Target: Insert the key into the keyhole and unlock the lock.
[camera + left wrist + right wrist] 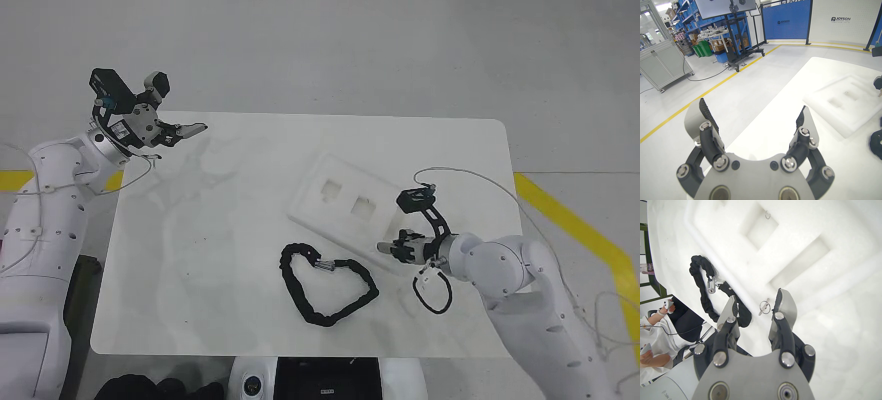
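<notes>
Tabletop (pixel 200 250): lock (pixel 711 287) (silver), keyhole end toward right claw (pixel 755 294)

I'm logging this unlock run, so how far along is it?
Done: nothing yet. The key lies loose at the foam tray's edge, and the keyhole is empty. In hand: the right gripper is closing above the key, not gripping it. Remaining: grasp the key, bring it to the keyhole, insert and turn. The left gripper is open, away from the chain.

Overhead plus wrists; shared foam tray (pixel 345 225)
</notes>
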